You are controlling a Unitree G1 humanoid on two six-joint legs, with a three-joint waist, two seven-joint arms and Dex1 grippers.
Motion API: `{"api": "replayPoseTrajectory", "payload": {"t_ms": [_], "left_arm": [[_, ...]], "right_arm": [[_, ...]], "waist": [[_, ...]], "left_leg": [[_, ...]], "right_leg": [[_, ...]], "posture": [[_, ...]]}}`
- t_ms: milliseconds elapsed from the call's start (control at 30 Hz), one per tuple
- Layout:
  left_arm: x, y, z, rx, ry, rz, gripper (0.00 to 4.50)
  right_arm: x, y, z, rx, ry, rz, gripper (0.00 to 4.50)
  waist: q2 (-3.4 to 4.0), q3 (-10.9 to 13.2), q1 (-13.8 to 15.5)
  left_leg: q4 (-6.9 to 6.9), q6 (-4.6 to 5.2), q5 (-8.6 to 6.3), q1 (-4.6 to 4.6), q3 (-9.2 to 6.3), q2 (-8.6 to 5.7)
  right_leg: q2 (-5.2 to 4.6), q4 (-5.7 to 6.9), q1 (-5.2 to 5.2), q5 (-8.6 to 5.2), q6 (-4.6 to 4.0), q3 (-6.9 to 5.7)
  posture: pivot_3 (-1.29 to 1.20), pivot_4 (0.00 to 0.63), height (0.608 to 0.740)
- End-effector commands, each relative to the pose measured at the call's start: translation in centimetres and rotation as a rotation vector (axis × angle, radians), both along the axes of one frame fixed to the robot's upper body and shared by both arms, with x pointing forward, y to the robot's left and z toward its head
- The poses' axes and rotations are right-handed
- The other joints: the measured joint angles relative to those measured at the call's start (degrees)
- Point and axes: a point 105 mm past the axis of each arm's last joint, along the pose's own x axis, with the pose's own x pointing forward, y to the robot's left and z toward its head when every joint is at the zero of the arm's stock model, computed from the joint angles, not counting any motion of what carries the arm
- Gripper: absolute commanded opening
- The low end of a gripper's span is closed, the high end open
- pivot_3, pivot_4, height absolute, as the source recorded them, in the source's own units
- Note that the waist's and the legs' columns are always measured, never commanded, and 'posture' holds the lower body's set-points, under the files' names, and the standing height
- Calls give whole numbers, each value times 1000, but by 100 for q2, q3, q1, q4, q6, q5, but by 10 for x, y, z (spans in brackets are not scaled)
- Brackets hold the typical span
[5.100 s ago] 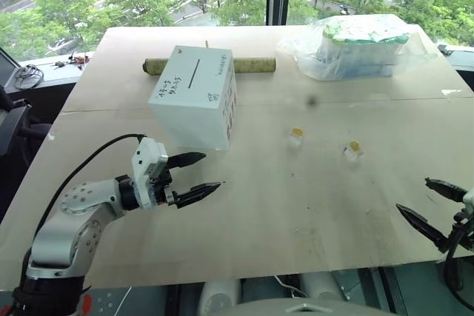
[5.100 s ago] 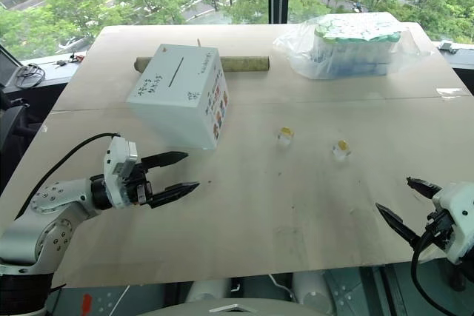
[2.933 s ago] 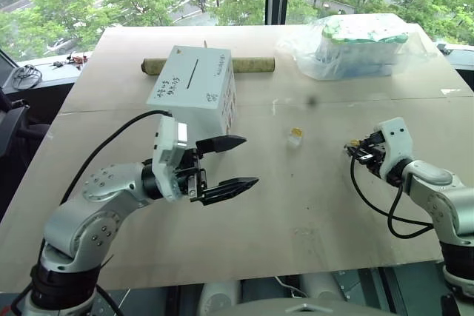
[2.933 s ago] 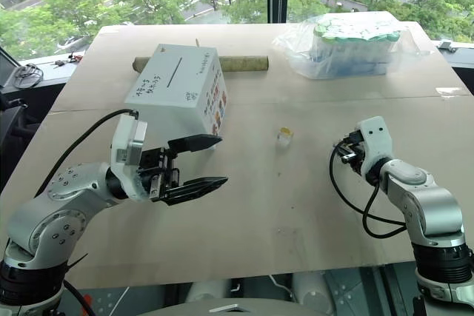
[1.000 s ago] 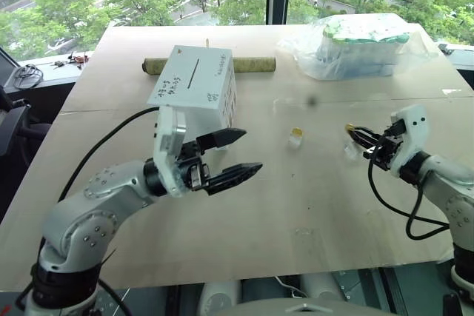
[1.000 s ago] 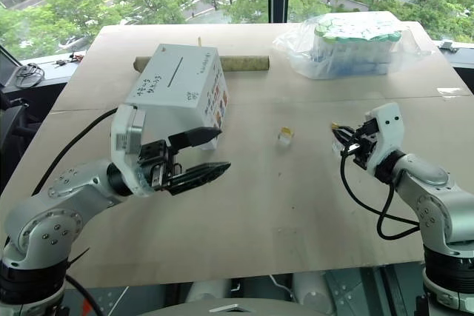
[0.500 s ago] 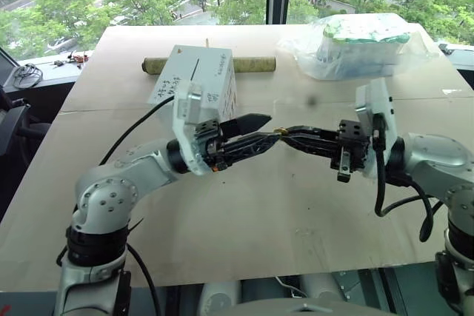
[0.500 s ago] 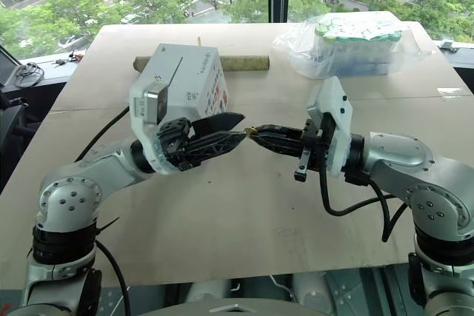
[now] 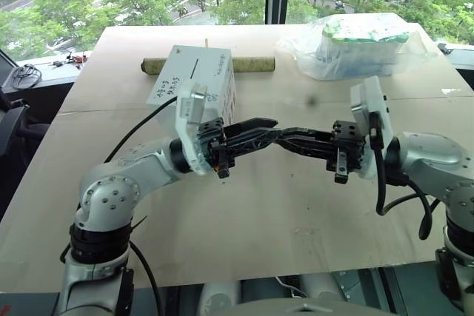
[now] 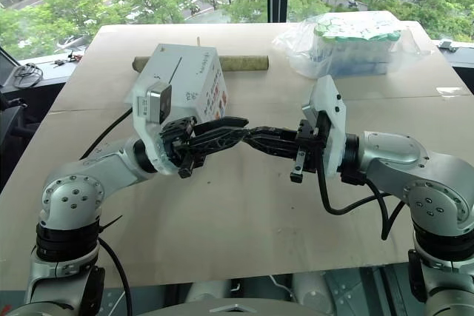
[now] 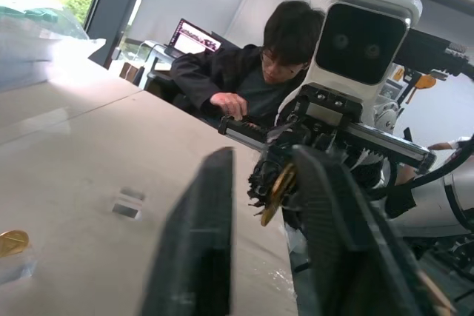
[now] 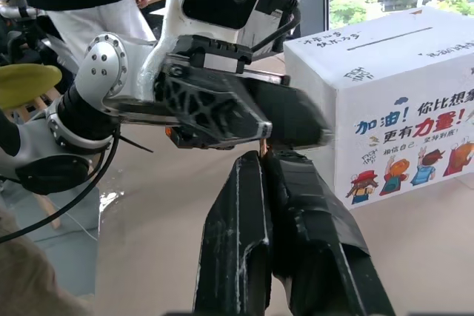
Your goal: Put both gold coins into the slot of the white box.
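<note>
Pinching one coin (image 11: pixel 275 190) mid-air in the right gripper (image 9: pixel 286 139), pressed shut, left gripper still open, beside the box (image 9: pixel 211 72), off its slot (image 9: pixel 192 73). Risks dropping it if released early or gripped by the edge. Second coin (image 11: pixel 11 243) on table (image 9: pixel 296 220).

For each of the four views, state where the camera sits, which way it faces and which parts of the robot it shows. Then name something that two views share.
Left eye view: head, facing down over the wooden table; both arms.
Right eye view: the same scene; left gripper and right gripper meet.
Left wrist view: along its own fingers toward the right gripper holding a small round gold coin.
Right wrist view: along its own fingers toward the left gripper and the white cardboard box.
Shared: the box, in both eye views and the right wrist view.
</note>
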Motion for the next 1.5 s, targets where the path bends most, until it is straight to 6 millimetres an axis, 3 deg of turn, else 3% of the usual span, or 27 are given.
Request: {"api": "replayPoseTrajectory", "payload": {"t_ms": [33, 533, 667, 1167, 1267, 1333, 1500], "left_arm": [[-7, -1, 5, -10, -28, -22, 103], [-6, 3, 1, -8, -25, -20, 103], [-9, 6, -1, -3, -15, -49, 1631], [-11, 5, -4, -8, -17, -83, 1631], [-11, 4, -5, -11, -19, -89, 857], [-11, 3, -4, -12, -20, -92, 58], [-12, 3, -5, -19, -18, -99, 58]], "right_arm": [[-5, 0, 10, 27, -43, 21, 0], [-3, -2, 12, 36, -21, 19, 0], [-4, -3, 13, 33, -17, 28, 0], [-12, -1, 14, 29, 2, 78, 0], [-13, -1, 13, 29, 6, 80, 0], [-14, -2, 12, 29, 8, 80, 0], [-14, -2, 10, 25, 11, 76, 0]], "waist": [[0, 0, -1], [0, 0, -3], [0, 1, -2], [0, 2, 0], [-1, 2, 0], [-1, 2, 1], [-1, 4, 0]], "left_leg": [[0, 0, 0, 0, 0, 0], [-1, 0, 0, 0, 0, 0], [-1, 0, 0, 0, 1, 0], [-2, 1, 0, 0, 1, 1], [-2, 1, 0, -1, 0, 1], [-2, 1, 0, -1, 0, 1], [-3, 1, -1, -1, 1, 1]], "right_leg": [[0, 0, 0, 0, 0, 0], [0, -1, 0, 0, 0, 0], [0, -2, -1, 0, 0, 0], [0, -3, -1, 0, 0, 0], [0, -3, -1, 0, 0, 0], [0, -3, -1, 0, 0, 0], [0, -4, -1, 0, 0, 0]], "posture": [[0, 150, 740], [0, 150, 740], [0, 150, 740], [0, 150, 740], [0, 150, 740], [0, 150, 740], [0, 150, 740]]}}
